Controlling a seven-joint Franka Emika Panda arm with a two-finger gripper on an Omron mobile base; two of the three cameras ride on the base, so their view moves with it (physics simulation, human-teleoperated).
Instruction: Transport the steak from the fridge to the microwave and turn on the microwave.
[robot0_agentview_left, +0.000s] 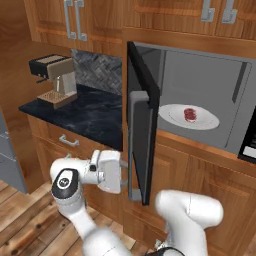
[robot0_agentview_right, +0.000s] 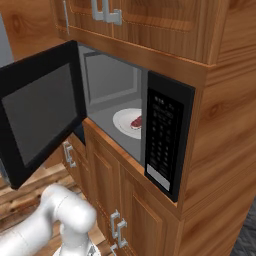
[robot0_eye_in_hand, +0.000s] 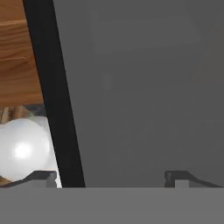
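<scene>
Closing stage | steak (robot0_agentview_left: 190, 114) on white plate (robot0_agentview_left: 202, 121), right of centre, inside microwave (robot0_agentview_left: 220, 90) | gripper (robot0_agentview_left: 122, 172) fingers spread wide, empty, behind open door (robot0_agentview_left: 142, 125), lower centre | risk: push glances off door edge, door stays ajar, microwave won't start

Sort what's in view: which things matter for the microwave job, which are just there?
Job:
steak on plate
microwave
its open door
control panel
gripper, jaws open, at the door

Just there:
coffee machine
counter
cupboards
</scene>
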